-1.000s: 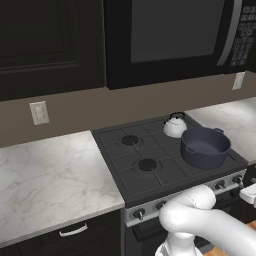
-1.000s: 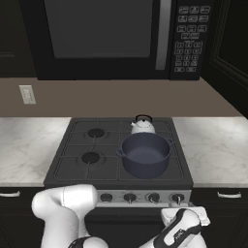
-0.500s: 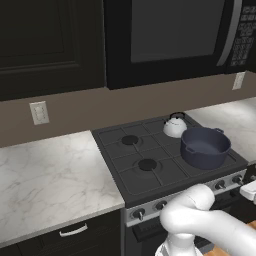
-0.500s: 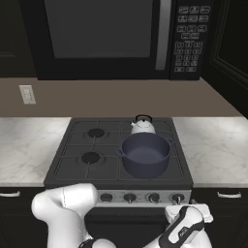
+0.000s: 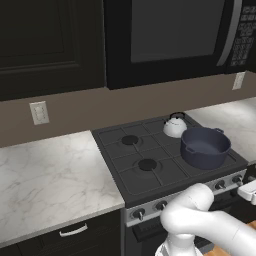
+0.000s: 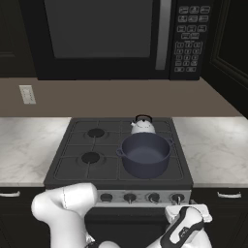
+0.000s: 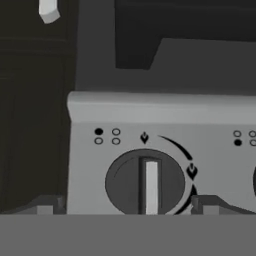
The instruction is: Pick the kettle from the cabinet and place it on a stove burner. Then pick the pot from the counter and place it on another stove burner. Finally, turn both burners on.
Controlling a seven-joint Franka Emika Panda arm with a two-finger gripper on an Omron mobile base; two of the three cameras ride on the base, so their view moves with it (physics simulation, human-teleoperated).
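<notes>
My claw (image 7: 127,204) is wide apart and holds nothing. In my hand view one fingertip (image 7: 47,205) sits off to one side of a round stove knob (image 7: 145,182) and the other fingertip sits off to the other side. The knob has a pale bar down its middle, and the bar stands straight up. I think that means this burner is off.

The kettle (image 6: 142,125) sits on a back burner of the cooktop (image 6: 77,167). The pot (image 6: 144,155) sits on the burner in front of it, very close to the kettle. So I think both are placed and what is left is to turn the knobs.

To do this well, I should move straight in until the knob is between my fingertips. I should keep the bar in the middle of my view. Then I squeeze on the knob, not on the silver panel (image 7: 90,165) around it. Then I twist along the curved line with the little flames. If I squeeze off to one side, my tips may slip off. The little dots above the knob show which burner it runs, so I should check it is one under the pot or kettle.
</notes>
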